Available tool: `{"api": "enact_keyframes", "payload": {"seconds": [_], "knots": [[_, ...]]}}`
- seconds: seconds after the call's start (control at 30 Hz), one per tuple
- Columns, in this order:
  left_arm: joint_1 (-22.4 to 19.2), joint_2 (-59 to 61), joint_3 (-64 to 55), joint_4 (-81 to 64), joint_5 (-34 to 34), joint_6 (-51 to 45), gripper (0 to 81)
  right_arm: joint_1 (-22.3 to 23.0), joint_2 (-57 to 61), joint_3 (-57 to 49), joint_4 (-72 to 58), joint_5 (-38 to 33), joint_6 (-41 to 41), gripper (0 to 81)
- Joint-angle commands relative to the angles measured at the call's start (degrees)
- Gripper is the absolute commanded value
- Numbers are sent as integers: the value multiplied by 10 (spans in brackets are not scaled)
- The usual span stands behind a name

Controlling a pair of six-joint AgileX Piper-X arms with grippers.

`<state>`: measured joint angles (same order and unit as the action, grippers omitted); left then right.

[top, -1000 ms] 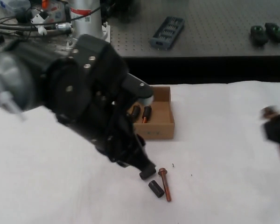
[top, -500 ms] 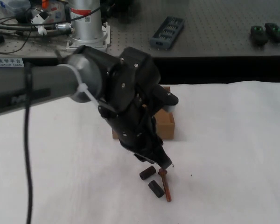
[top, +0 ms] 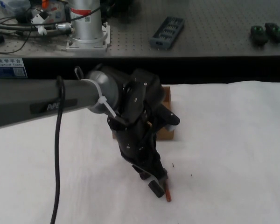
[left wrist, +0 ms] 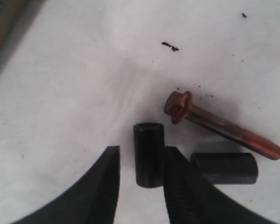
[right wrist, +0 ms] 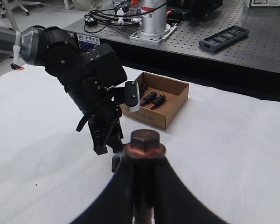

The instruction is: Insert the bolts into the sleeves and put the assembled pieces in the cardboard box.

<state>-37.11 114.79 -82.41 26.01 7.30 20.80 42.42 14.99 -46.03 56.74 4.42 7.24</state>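
The left gripper (left wrist: 141,156) is a little above the cloth (top: 233,140), its jaws set narrowly apart with a black sleeve (left wrist: 148,154) below them. Both fingers are still above the sleeve, so the sleeve is not yet pinched. Just beside it lies a second sleeve (left wrist: 224,168), and next to that a loose bolt (left wrist: 221,126), copper-coloured, flat on the cloth with its head toward the first sleeve. Beyond the arm sits the box (right wrist: 170,116), open-topped, with assembled pieces (right wrist: 151,98) already lying in it. Well to the right and raised off the cloth, the right gripper (right wrist: 144,163) is clamped on a held bolt (right wrist: 144,143), hexagonal head uppermost.

The step in hand looks like the pickup of a sleeve to mate with the held bolt. The next move calls for lowering and closing squarely on the sleeve without nudging the second sleeve or the loose bolt. The sleeve then has to be lifted and turned so its bore lines up with the bolt's shank.

The cloth is white and slightly rumpled, with a few dark specks. Behind it stands a dark perforated optical table (top: 214,28) carrying cables (top: 18,21), a metal post (top: 86,23) and a ribbed rack (top: 167,31).
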Motion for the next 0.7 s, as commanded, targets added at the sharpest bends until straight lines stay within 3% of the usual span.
{"api": "enact_keyframes", "payload": {"seconds": [0.0,0.57,0.67], "knots": [[-4,6,-4,9,-7,12,230,-4,-4,-1,-4,1,1,37],[-16,29,-4,9,-7,12,230,-4,-4,-1,-4,-3,1,37],[-16,29,-4,9,-7,10,157,-4,-4,-1,-4,-3,1,37]]}}
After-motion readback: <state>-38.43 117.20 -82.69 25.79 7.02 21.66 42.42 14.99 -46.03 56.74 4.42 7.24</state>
